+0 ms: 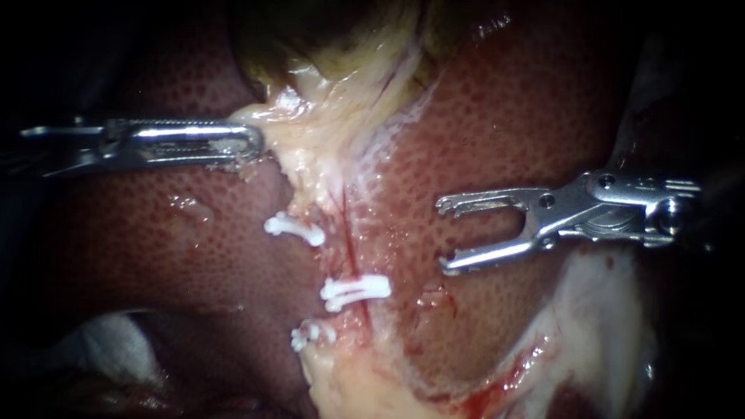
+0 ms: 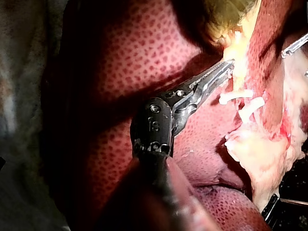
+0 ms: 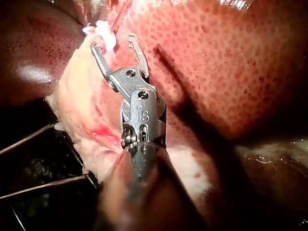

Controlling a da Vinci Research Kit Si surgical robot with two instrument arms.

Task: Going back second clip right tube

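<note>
The left instrument [image 1: 253, 143] is reaching in over the speckled liver [image 1: 504, 132], and its jaws are lying together, clamping the edge of the pale tissue [image 1: 310, 155] that is hanging below the yellow-green gallbladder [image 1: 341, 39]; the left wrist view is showing the same grip, with the jaw tips buried in that pale edge. The right instrument [image 1: 444, 234] is hovering over the liver with its jaws spread wide and nothing between them (both jaws are bare in the endoscope view). Three white clips are sitting in the strip of tissue between the two instruments. The upper clip [image 1: 295, 227] is lying below the left instrument's jaws, and the lower clip [image 1: 313, 334] is sitting at the near end of the strip. The middle clip [image 1: 355, 289], the rightmost of the three, is lying across the thin red tube [image 1: 351, 248] that is running down the strip, and it is sitting apart from the right instrument's open jaws, to their left and slightly lower. In the right wrist view a white clip is showing just ahead of those open jaws, not touching them.
</note>
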